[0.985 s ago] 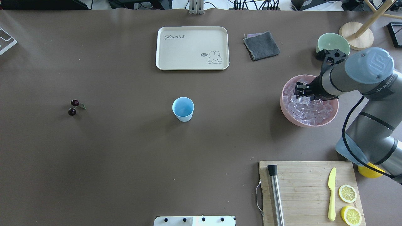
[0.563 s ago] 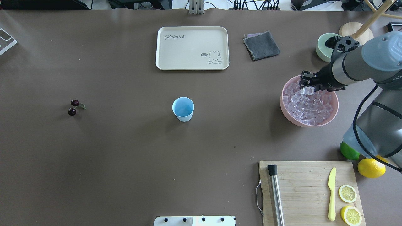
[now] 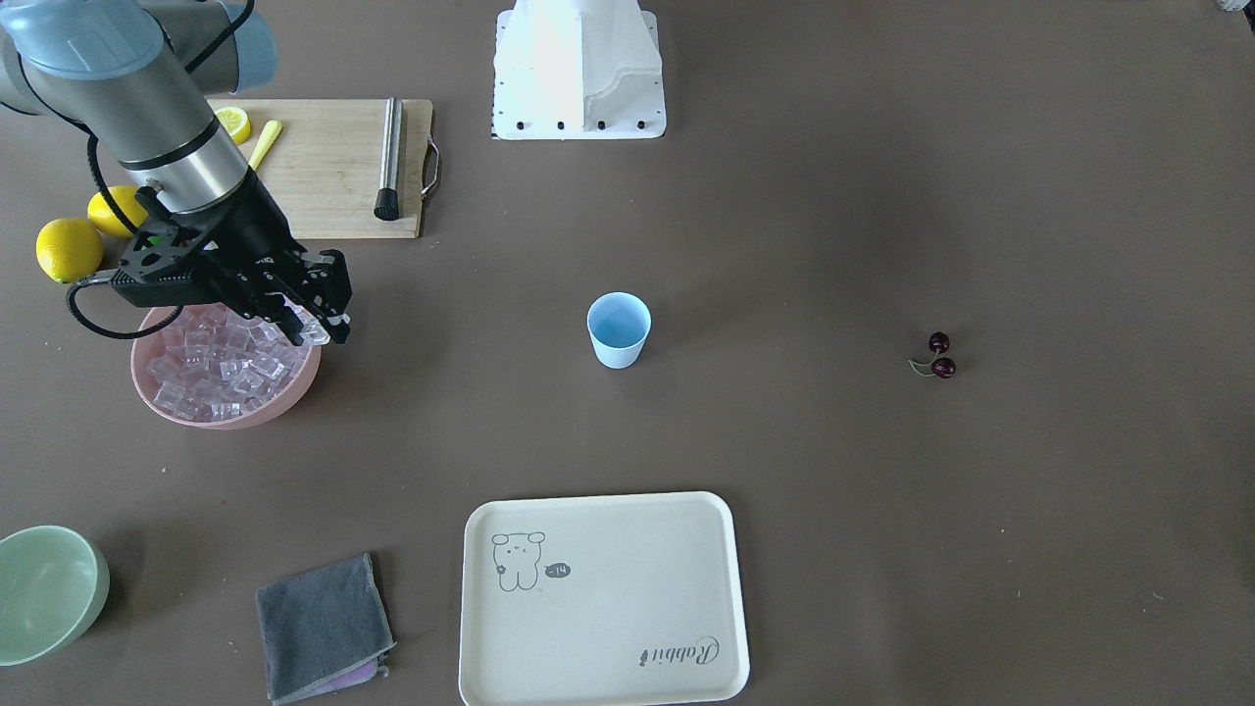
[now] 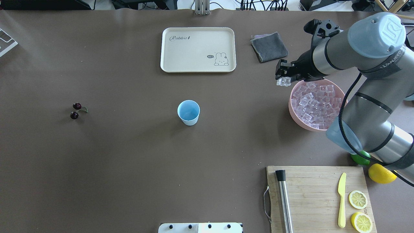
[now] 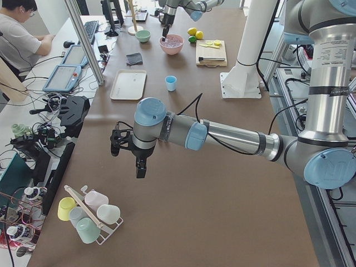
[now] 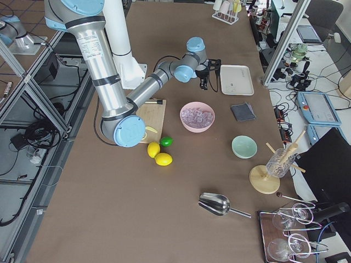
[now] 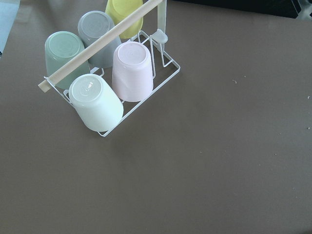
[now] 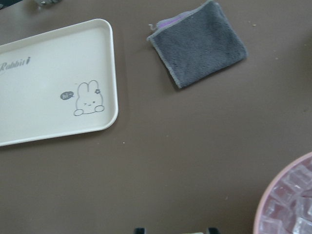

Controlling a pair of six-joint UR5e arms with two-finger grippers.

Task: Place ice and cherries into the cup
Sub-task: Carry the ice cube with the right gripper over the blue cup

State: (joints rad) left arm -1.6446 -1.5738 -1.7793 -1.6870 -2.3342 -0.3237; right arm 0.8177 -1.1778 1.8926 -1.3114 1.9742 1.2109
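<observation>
The right gripper [image 4: 284,77] clamps an ice cube [image 4: 283,82], the pink bowl [image 4: 296,119] just beside its fingers, the cup [image 4: 188,112] well apart. Whether the left gripper's [image 5: 138,167] fingers are apart cannot be told.

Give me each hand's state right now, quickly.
Right hand: closed, holding one ice cube.
Left hand: empty; whether it is open cannot be told, as it shows only in a side view.

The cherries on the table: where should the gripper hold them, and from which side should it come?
Hold the cherries from straight above, closing on the thin green stems where they join. The pair lies flat on the table, and the round fruits would likely roll or slip.
</observation>
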